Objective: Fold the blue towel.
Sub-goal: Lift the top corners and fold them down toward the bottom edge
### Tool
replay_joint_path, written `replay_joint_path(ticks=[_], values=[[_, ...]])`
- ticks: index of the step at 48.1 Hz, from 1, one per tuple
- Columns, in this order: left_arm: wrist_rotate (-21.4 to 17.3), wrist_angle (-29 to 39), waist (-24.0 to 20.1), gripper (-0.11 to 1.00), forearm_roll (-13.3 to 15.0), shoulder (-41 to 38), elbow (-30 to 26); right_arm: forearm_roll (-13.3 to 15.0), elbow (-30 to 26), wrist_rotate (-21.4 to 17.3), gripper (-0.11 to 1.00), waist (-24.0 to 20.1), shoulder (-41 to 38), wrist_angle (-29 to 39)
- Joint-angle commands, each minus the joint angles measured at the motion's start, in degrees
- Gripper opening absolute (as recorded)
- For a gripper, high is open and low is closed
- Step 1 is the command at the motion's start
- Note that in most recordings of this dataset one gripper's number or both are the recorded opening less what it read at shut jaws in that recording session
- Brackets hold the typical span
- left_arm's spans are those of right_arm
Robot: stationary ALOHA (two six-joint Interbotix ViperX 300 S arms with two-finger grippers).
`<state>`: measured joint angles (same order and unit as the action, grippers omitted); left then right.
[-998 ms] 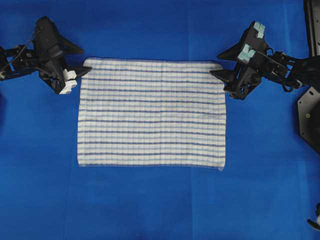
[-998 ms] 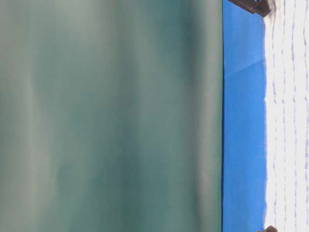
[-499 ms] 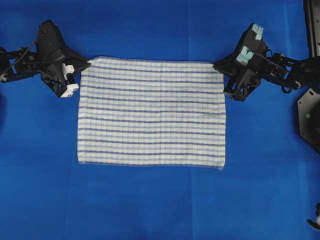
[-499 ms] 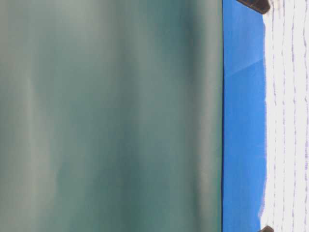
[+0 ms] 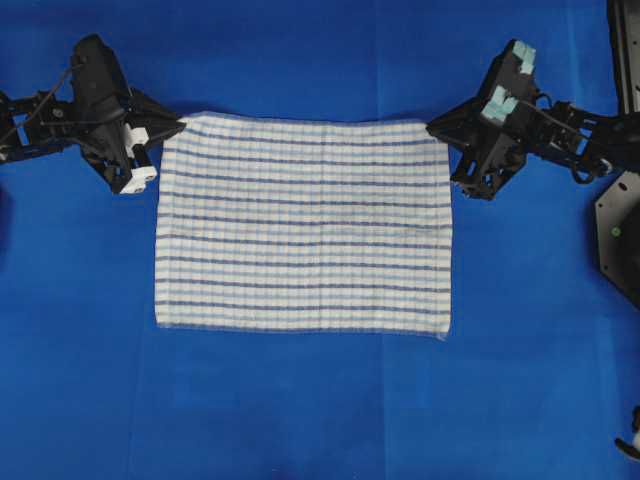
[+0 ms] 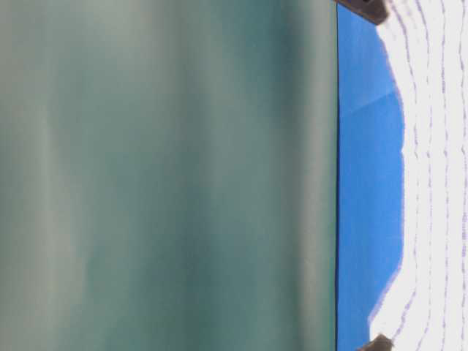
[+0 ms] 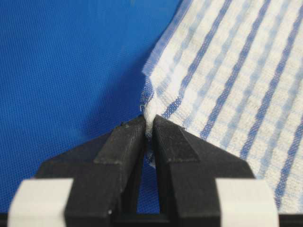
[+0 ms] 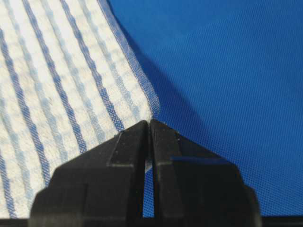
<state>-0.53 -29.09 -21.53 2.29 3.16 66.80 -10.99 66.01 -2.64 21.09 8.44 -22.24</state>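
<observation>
Status: rectangular white woven towel with dark-blue and light-blue stripes [image 5: 303,225] flat on plain blue sheet covering the table [image 5: 300,410], far edge just lifting at both corners. Left gripper [image 7: 148,126] jaws pinched tight on far-left corner; right gripper [image 8: 148,126] jaws pinched tight on far-right corner. Next, likely: raise both corners evenly, keep far edge taut, carry toward near edge at matched speed. Avoid skew; align corners over near corners before release. Thin pinch, slip risk if yanked.
</observation>
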Motion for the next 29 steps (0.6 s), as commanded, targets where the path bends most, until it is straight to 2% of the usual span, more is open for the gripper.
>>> replay_joint_path(ticks=[1,15,21,29], values=[[-0.1,0.4,0.5,0.04,0.0,2.3,-0.4,0.2,-0.6,0.2,0.03,-0.3,2.4,0.8],[0.0,0.4,1.8,0.04,0.0,3.3,0.7,0.1,-0.6,-0.2,0.03,-2.0,3.0,1.2],[0.2,0.4,4.4,0.04,0.0,4.5,1.4,-0.4,-0.3,-0.4,0.03,-4.9,4.0,2.1],[1.0,0.4,9.4,0.04,0.0,8.1,3.2,-3.2,0.3,-1.1,0.03,-9.1,7.2,5.3]])
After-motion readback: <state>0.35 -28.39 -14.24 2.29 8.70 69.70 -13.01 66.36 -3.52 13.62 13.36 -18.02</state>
